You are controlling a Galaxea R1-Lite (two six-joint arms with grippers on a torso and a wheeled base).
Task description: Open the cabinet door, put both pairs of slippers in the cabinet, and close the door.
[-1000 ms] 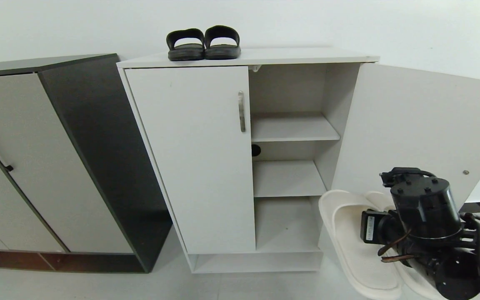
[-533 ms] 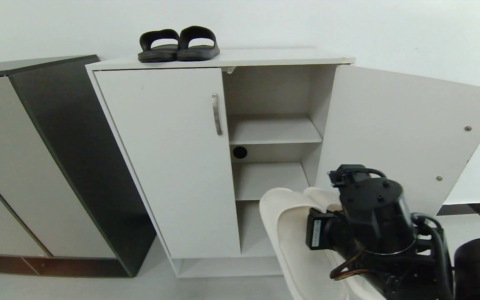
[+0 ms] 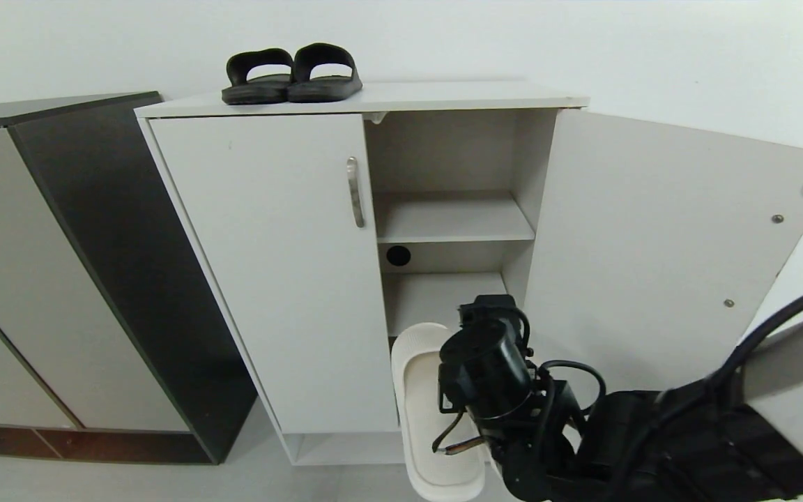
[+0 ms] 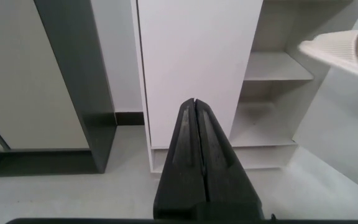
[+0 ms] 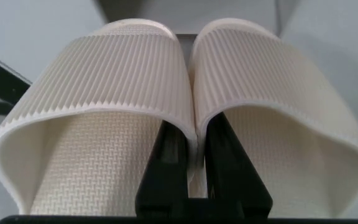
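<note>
– White wall (image 3: pixel 652 42) behind, pale floor (image 3: pixel 164 481) below. What's on your feed?

– I'm facing the white cabinet (image 3: pixel 262 279). Its right door (image 3: pixel 652 244) is swung wide and the left one is shut. The black slippers (image 3: pixel 292 73) sit side by side on the cabinet top, so that pair is not yet put away.

– And the other pair?

– The white slippers (image 5: pixel 129 81) hang from my right gripper (image 5: pixel 194 143), low in front of the open half, just below the lower shelf (image 3: pixel 436 296). Its fingers are clamped on the two inner strap edges pressed together. I'd say that's so one pinch carries both, pointed lengthwise at the opening.

– Left side?

– My left gripper (image 4: pixel 195 109) has its fingers pressed together on nothing. It's back from the cabinet, toward the shut door; I judge it's parked out of the way.

– Any print to read?

– None I can make out on the slippers or the cabinet.
</note>
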